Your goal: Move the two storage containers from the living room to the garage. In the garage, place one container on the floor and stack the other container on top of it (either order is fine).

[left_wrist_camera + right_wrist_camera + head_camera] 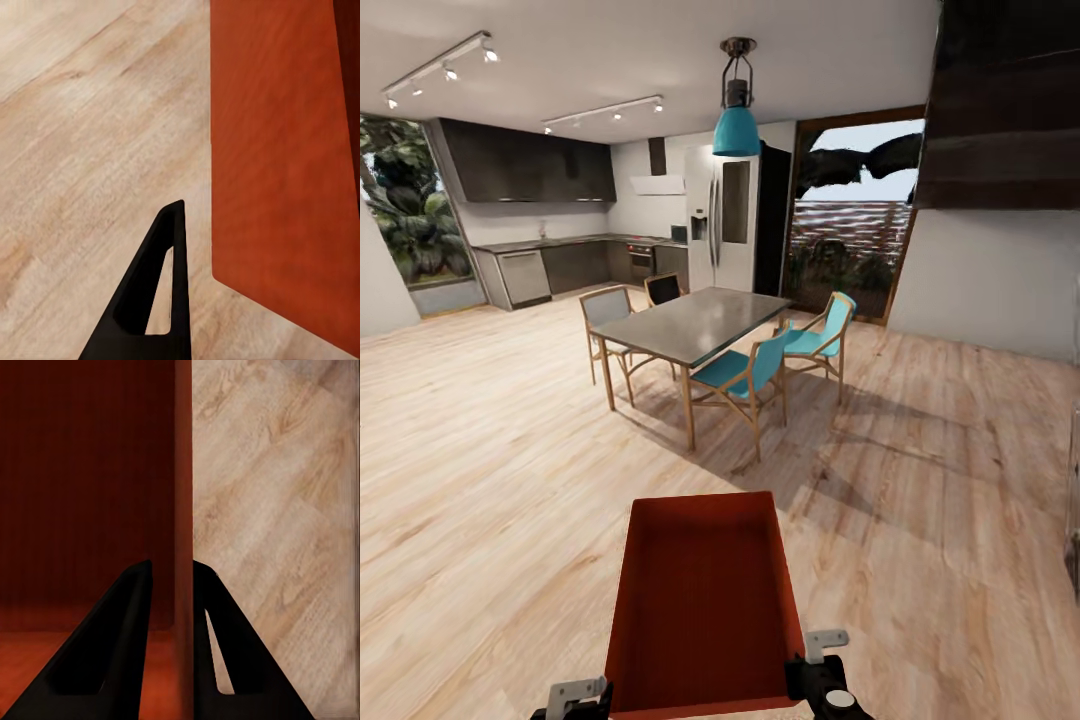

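One storage container (705, 600), a red-orange open-top bin, hangs low in front of me over light wood planks, its inside empty. My right gripper (812, 668) is at the bin's near right corner. In the right wrist view its two black fingers (112, 645) straddle the bin's thin wall (184, 472), one inside and one outside, shut on it. My left gripper (575, 695) sits by the near left corner. The left wrist view has one black finger (161, 292) just outside the bin's outer wall (277, 150), a thin gap between them; its other finger is hidden.
Ahead stands a grey dining table (695, 325) with teal and grey chairs (745, 375) around it. A kitchen counter (560, 265) and a fridge (725, 215) line the back wall. A glass door (850, 215) opens at the right, and a white wall (990, 280) lies farther right.
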Controlling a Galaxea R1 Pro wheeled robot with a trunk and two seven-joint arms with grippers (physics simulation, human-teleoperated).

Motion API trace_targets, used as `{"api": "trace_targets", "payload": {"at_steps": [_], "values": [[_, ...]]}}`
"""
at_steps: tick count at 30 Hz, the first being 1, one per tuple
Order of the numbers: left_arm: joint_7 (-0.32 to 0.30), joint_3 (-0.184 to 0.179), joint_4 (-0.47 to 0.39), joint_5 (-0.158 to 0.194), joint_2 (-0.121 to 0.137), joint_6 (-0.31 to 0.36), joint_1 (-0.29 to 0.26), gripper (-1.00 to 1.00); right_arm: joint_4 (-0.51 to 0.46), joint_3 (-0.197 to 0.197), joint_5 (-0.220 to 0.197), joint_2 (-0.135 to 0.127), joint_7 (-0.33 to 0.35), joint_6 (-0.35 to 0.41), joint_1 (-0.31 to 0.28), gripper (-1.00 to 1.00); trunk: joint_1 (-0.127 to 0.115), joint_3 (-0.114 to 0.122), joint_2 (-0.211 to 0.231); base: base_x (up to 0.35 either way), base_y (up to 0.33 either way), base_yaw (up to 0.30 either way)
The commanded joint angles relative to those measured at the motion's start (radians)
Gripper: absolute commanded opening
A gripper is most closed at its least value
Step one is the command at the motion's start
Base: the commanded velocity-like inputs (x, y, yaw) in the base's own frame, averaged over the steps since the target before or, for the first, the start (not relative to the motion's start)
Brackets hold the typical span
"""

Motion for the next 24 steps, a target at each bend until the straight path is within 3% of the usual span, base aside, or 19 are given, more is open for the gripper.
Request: {"api": "trace_targets", "payload": {"at_steps": [1,24], "values": [[0.001,0.018,0.001,0.0,0.008,-0.001,0.001,-1.0,-0.003,-0.059,0.008,-0.001,-0.023,-0.004,-0.002,-1.0,0.0,-0.001,-0.001,0.0,0.0,-0.268],[0.001,0.018,0.001,0.0,0.008,-0.001,0.001,-1.0,-0.003,-0.059,0.008,-0.001,-0.023,-0.004,-0.002,-1.0,0.0,-0.001,-0.001,0.0,0.0,-0.268]]}}
